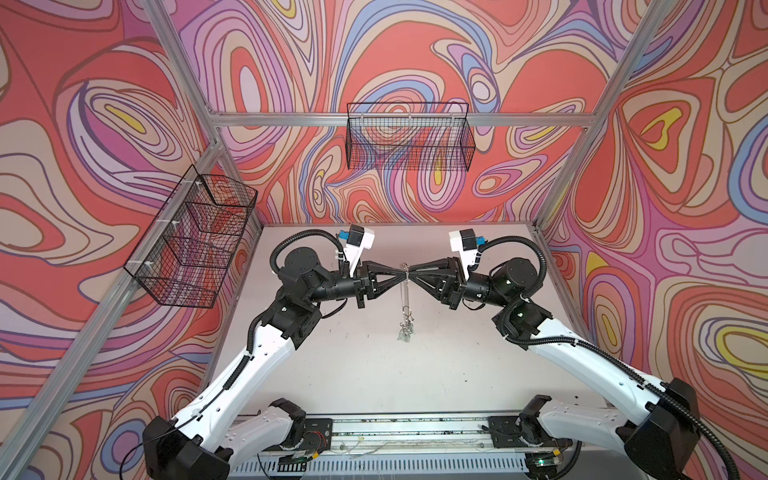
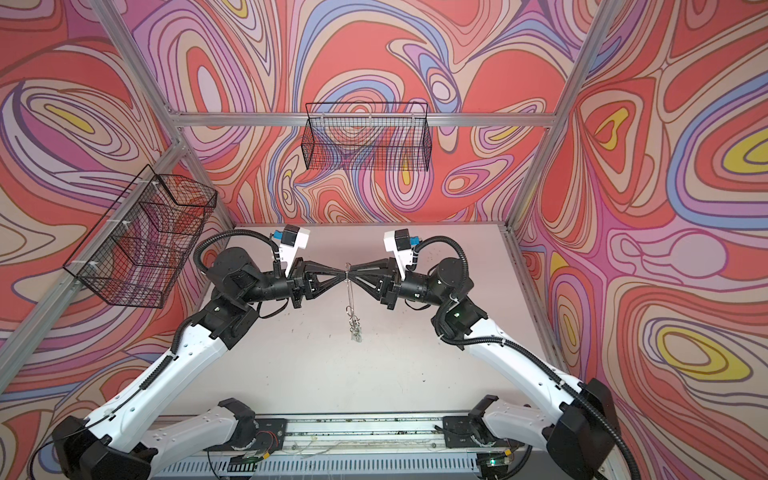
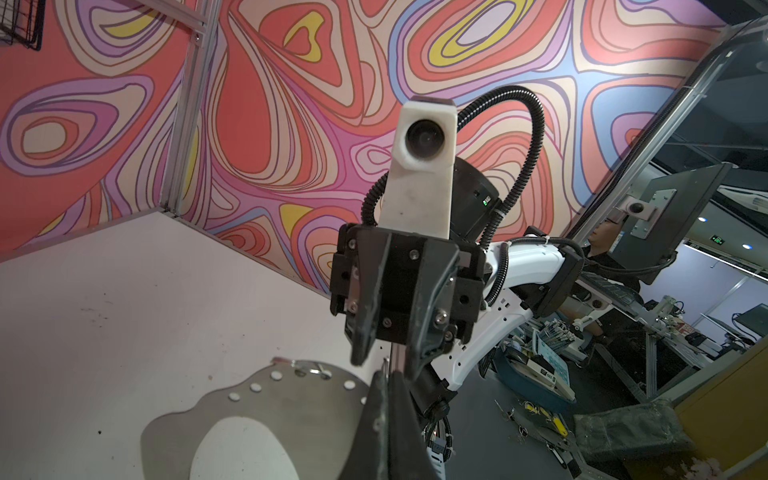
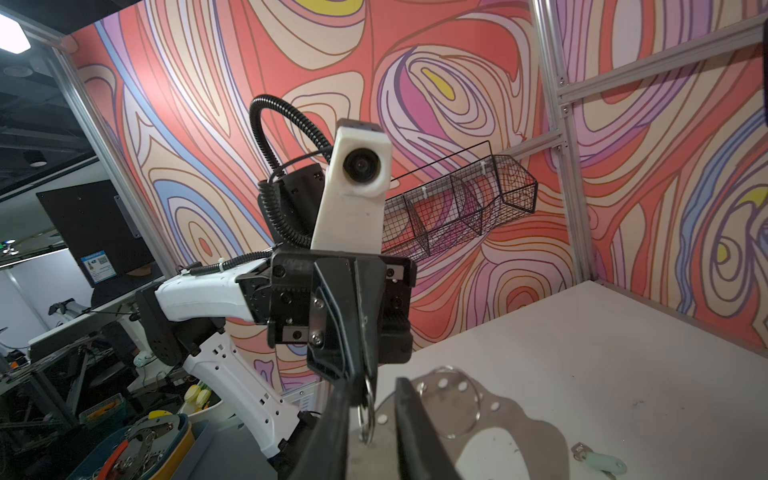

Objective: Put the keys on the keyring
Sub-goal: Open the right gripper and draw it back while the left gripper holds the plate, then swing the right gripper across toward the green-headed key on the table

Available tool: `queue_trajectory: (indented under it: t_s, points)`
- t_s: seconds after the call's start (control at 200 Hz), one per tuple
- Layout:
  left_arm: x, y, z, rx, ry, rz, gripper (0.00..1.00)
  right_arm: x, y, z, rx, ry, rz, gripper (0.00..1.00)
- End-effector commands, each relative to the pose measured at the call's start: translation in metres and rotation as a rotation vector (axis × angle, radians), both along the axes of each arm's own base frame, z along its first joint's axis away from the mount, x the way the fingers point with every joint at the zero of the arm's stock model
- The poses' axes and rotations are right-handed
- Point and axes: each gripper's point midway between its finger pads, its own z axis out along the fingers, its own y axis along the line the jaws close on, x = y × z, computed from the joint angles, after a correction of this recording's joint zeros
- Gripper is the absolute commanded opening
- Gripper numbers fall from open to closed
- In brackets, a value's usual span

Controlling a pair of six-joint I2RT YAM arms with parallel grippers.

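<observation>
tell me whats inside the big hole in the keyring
Nothing inside the keyring: only white table shows through. The right gripper covers the hole's near edge.

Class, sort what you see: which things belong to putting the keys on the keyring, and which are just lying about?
Job in hand: keyring, gripped by the shut left gripper; keys at one end of it; open right gripper facing it.
Just about: long wire basket on the back wall; divided wire basket on the side wall.
</observation>
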Motion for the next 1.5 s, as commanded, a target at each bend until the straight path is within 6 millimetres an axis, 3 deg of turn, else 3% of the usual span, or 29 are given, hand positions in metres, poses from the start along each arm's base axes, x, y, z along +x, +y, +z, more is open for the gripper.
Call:
queue_trajectory:
  t_s: [0.0, 0.125, 0.451, 0.816, 1.007, 1.397, 1.492]
  points:
    - [-0.005, 0.005, 0.012, 0.013, -0.055, 0.017, 0.0, 0.005, -0.019, 0.01, 0.023, -0.044, -0.126, 0.42]
    - [-0.005, 0.005, 0.013, 0.017, -0.056, 0.014, 0.0, 0.005, -0.029, 0.012, 0.028, -0.053, -0.176, 0.45]
    - [-0.005, 0.003, 0.012, 0.031, -0.052, 0.001, 0.0, 0.01, -0.01, -0.006, -0.124, -0.029, -0.101, 0.42]
    - [0.002, 0.006, 0.002, 0.089, -0.041, 0.052, 0.0, 0.014, -0.01, -0.012, -0.137, -0.021, -0.117, 0.42]
    - [0.014, 0.017, -0.01, 0.173, -0.038, 0.172, 0.0, 0.029, -0.015, -0.023, -0.144, 0.008, -0.205, 0.44]
    - [0.01, 0.026, -0.02, 0.245, -0.049, 0.215, 0.0, 0.041, 0.0, -0.044, -0.18, 0.041, -0.165, 0.43]
    - [0.011, 0.029, -0.023, 0.26, -0.046, 0.237, 0.0, 0.056, -0.002, -0.053, -0.191, 0.068, -0.231, 0.44]
